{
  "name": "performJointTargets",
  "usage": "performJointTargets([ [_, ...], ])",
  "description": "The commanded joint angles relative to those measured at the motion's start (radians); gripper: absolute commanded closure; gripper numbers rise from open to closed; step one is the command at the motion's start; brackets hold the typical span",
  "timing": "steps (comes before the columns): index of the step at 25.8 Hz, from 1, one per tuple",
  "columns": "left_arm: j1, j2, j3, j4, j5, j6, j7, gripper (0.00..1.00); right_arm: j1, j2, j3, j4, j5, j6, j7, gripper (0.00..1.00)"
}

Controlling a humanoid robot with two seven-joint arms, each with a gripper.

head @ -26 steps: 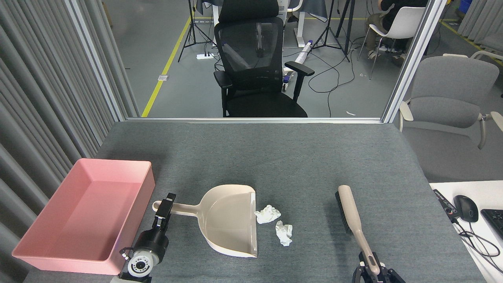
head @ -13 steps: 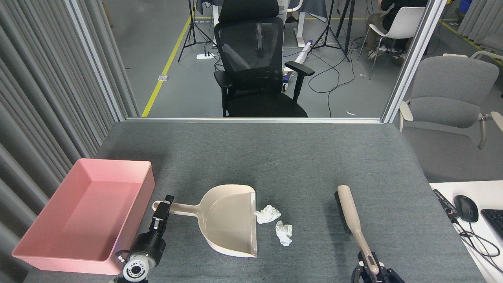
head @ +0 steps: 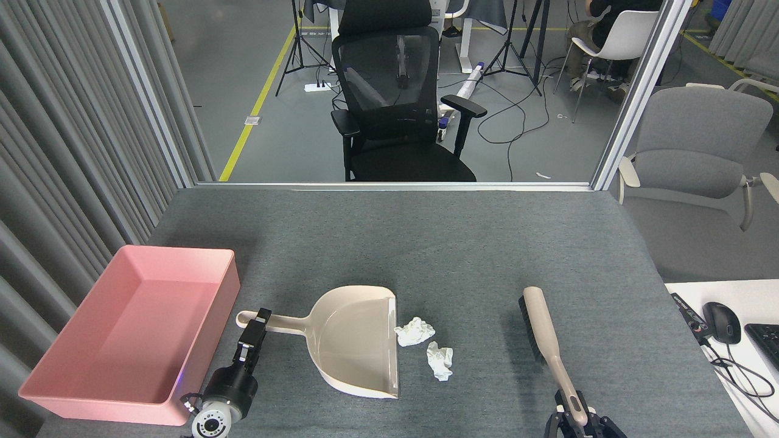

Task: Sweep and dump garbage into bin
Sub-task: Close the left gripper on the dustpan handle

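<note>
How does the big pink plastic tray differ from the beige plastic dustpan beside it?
The pink plastic tray is rectangular and walled all round; the beige plastic dustpan is rounded, open on one side, with a long handle. The tray is much larger. Both lie empty on the grey table.

- You have two small crumpled white tissue wads lying on the grey table, near each other but apart.
- The upper wad (head: 414,331) sits just beside the open mouth of the beige dustpan (head: 359,340), almost touching its lip.
- The lower wad (head: 440,360) lies a little nearer to you and farther right.
- Your pink bin (head: 131,331), a shallow rectangular tray with rounded corners, rests at the table's left edge, open side up and empty.
</note>
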Motion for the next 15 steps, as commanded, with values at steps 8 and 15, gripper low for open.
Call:
performJointTargets([
  [8,-0.017,0.000,0.002,0.044,0.002,-0.024,0.004,0.52,0.006,0.008,0.000,-0.013,0.000,0.000,0.000,0.90],
  [15,-0.034,0.002,0.002,0.064,0.004,-0.026,0.005,0.53,0.006,0.010,0.001,-0.013,0.000,0.000,0.000,0.90],
])
